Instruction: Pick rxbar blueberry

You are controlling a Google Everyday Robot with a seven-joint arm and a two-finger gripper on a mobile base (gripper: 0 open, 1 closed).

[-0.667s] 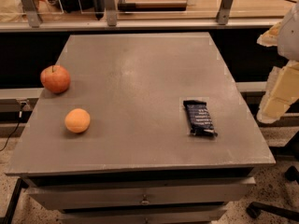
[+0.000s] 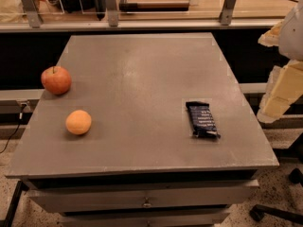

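The rxbar blueberry (image 2: 202, 119) is a dark navy glossy bar lying flat on the right part of the grey table top (image 2: 142, 79), its long side running front to back. My gripper (image 2: 278, 94) shows as cream and white parts at the right edge of the view. It is off the table's right side, higher than the bar and well apart from it. It holds nothing that I can see.
A red apple (image 2: 56, 79) sits near the table's left edge and an orange (image 2: 78, 122) lies in front of it. Drawers run below the table's front edge. A glass railing (image 2: 113, 13) runs behind the table.
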